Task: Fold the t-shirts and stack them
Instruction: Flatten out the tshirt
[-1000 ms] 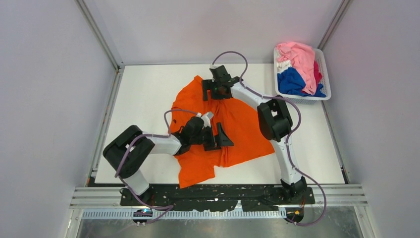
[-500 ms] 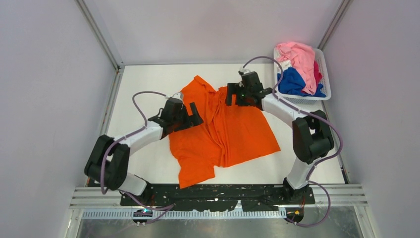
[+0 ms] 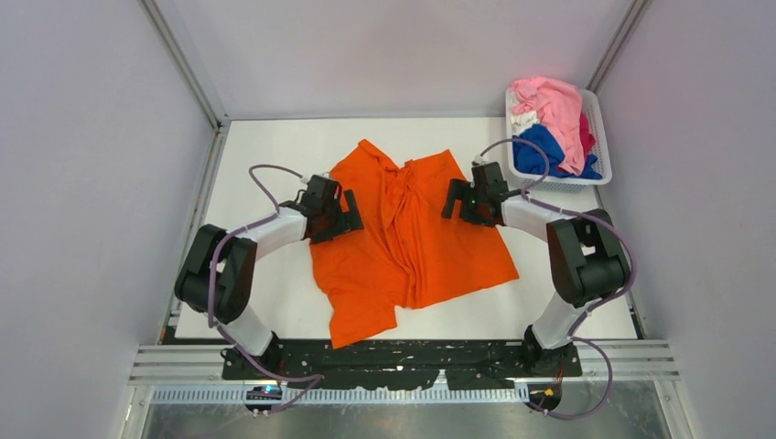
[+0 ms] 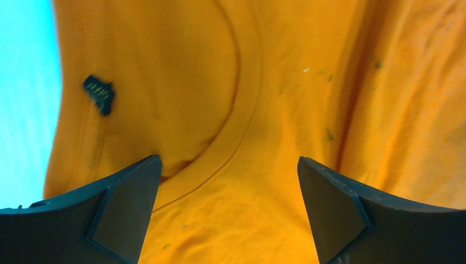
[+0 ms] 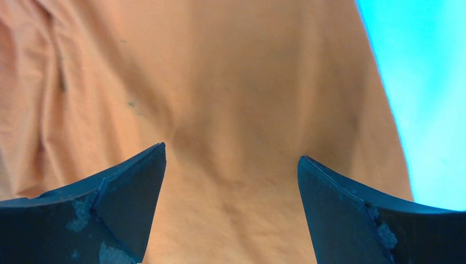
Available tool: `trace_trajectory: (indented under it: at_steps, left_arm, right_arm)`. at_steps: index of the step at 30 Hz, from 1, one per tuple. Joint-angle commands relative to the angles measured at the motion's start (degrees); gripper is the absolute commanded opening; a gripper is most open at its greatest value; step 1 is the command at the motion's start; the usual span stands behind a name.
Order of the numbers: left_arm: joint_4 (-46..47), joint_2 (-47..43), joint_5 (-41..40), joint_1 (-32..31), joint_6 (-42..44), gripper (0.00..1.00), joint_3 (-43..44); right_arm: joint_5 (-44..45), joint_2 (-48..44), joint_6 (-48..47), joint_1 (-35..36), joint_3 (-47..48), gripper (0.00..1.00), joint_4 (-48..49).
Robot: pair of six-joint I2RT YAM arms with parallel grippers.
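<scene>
Now the orange shirt is lying rumpled on the table, with the left gripper hanging wide open over its 9 o'clock edge and the right gripper wide open at 2 o'clock, probably getting ready to pull it flat.
</scene>
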Motion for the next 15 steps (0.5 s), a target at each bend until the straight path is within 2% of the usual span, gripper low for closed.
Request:
trace_trajectory:
  at_steps: [1, 4, 10, 15]
  left_arm:
    - [-7.44, -4.23, -7.45, 1.1, 1.23, 0.99, -1.92]
    - [-8.92, -5.53, -9.93, 2.22, 1.87, 0.99, -2.76]
    - [-10.56, -5.96, -10.02, 4.74, 2.15, 0.99, -3.65]
    - [-11.15, -9.07, -9.53, 5.36, 3.03, 0.99, -3.44]
  right_arm:
    - [2.17, -4.85, 1.6, -2.14, -7.18, 0.95, 0.39]
    - [6.3, -9.4, 3.09, -2.4, -11.31, 0.95, -2.02]
    - [13.41, -18.22, 5.26, -3.75, -16.76, 0.96, -6.45]
    - [18.96, -22.71, 0.91, -4.66, -15.11, 0.95, -9.15]
